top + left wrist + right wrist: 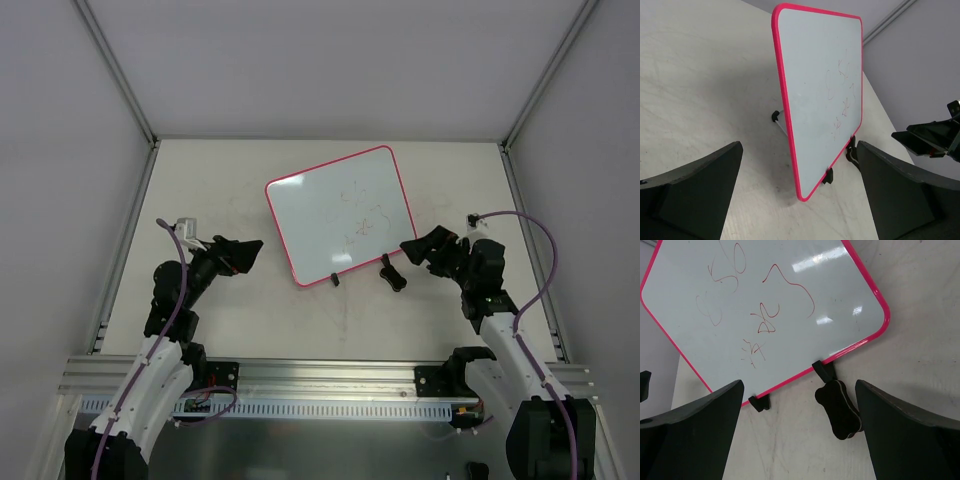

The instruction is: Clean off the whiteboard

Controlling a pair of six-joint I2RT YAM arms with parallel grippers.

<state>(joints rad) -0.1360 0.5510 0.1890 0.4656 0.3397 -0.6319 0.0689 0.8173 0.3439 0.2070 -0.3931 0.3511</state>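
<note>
The whiteboard (340,213) stands tilted at mid-table, with a pink frame, two black clips on its near edge and faint red scribbles. It also shows in the left wrist view (820,85) and the right wrist view (765,305). A black bone-shaped eraser (394,273) lies on the table by the board's near right clip, and it shows in the right wrist view (838,410). My right gripper (412,248) is open and empty, just right of the eraser. My left gripper (250,252) is open and empty, left of the board.
The table (250,310) is pale and scuffed, bounded by grey walls and metal rails at the left, right and back. An aluminium rail (320,375) runs along the near edge by the arm bases.
</note>
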